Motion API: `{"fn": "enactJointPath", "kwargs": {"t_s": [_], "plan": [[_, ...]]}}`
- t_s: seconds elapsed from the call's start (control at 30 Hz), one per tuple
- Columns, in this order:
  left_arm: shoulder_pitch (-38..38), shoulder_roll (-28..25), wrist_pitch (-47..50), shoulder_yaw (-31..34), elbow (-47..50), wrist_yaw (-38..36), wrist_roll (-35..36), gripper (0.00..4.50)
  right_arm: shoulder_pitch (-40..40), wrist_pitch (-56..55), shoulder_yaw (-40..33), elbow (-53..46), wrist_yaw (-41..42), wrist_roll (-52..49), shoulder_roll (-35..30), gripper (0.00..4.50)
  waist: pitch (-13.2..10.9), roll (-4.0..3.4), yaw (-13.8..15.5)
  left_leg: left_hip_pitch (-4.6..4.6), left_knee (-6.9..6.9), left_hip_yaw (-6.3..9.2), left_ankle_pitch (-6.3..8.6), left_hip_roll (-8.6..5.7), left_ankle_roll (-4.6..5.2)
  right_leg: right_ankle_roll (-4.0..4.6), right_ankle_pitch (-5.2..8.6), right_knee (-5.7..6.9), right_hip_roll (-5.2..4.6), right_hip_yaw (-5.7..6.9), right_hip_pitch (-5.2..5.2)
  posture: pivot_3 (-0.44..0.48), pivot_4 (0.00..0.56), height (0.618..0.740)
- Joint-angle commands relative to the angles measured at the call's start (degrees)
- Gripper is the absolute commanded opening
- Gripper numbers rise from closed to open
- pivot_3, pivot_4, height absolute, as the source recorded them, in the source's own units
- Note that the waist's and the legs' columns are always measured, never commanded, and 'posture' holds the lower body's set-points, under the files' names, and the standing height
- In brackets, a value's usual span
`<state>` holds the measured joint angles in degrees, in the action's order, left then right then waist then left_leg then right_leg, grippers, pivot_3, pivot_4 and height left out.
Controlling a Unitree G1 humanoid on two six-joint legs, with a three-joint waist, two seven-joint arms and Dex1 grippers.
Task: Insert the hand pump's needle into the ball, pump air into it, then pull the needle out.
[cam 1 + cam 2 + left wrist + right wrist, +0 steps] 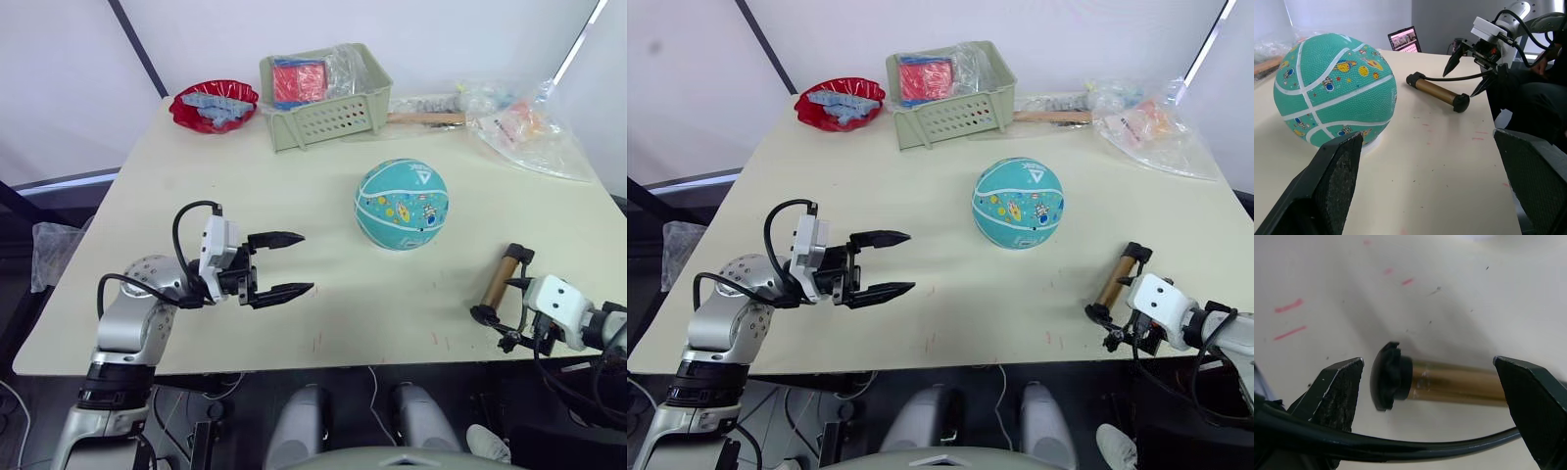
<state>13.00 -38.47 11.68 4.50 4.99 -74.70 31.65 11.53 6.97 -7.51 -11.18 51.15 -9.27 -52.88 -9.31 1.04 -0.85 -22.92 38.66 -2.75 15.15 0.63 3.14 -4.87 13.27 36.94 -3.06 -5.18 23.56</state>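
The teal ball [400,204] with cartoon prints rests on the table right of centre. My left gripper [284,264] hovers open to its left, a hand's width away and pointing at it, with nothing between the fingers. The bronze hand pump [502,282] lies near the table's front right edge. Its black end cap [1386,382] faces the edge and its hose end points to the back right. My right gripper [495,328] is open and straddles the cap end of the pump. The thin black hose [1400,443] runs across between its fingers [1334,391]. I cannot make out the needle.
A green basket [326,98] with bagged items stands at the back, with a red bowl [214,105] to its left. A wooden-handled tool [426,118] and plastic bags [524,122] lie at the back right. The table's front edge [323,364] is close to both grippers.
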Motion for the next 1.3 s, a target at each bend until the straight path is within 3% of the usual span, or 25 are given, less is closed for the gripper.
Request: {"fn": "enactJointPath", "kwargs": {"t_s": [0.03, 0.37, 0.63, 1.1, 1.3], "plan": [[-0.23, -0.14, -0.97, 1.02, 0.65, -0.02, 0.53, 4.50, 0.31, 0.01, -0.84, -1.86, 0.16, 1.72, -1.23, 4.47, 0.00, 0.00, -0.01, 0.00, 0.00, 0.00, 0.00, 0.00, 0.00, 0.00, 0.00, 0.00, 0.00, 0.00, 0.00, 0.000, 0.150, 0.735], [0.09, 0.16, -1.47, 0.91, -0.11, -0.23, 0.54, 4.50, 0.11, -6.54, 2.32, 1.67, -2.43, 13.99, -3.81, 4.47, 0.00, 0.02, -0.01, 0.00, 0.00, -0.01, 0.00, -0.02, 0.00, 0.02, 0.01, 0.00, 0.00, 0.02, 0.00, 0.000, 0.150, 0.735], [0.16, 0.25, -1.61, 0.85, -0.33, -0.16, 0.62, 4.50, -1.69, -8.88, 3.59, 3.75, -5.48, 17.49, -1.97, 4.47, 0.00, 0.03, -0.04, 0.00, 0.01, -0.01, 0.00, -0.02, -0.01, 0.03, 0.01, 0.00, 0.01, 0.02, 0.00, 0.000, 0.150, 0.735], [0.29, 0.96, -1.77, 0.48, -0.24, 0.39, 0.28, 4.50, -9.84, -7.30, 6.91, 6.28, -15.70, 21.77, 8.79, 4.47, 0.01, 0.07, -0.14, 0.00, 0.02, 0.00, -0.01, -0.01, -0.01, 0.05, 0.00, 0.01, 0.01, 0.02, 0.00, 0.000, 0.150, 0.735], [0.49, 1.05, -1.60, 0.45, -0.26, 0.46, 0.19, 4.50, -11.84, -5.44, 7.74, 6.61, -14.44, 21.01, 10.14, 4.47, 0.01, 0.07, 0.03, -0.04, 0.03, 0.05, -0.01, -0.01, -0.01, 0.02, -0.01, 0.00, 0.00, 0.08, 0.00, 0.000, 0.150, 0.735]]}}
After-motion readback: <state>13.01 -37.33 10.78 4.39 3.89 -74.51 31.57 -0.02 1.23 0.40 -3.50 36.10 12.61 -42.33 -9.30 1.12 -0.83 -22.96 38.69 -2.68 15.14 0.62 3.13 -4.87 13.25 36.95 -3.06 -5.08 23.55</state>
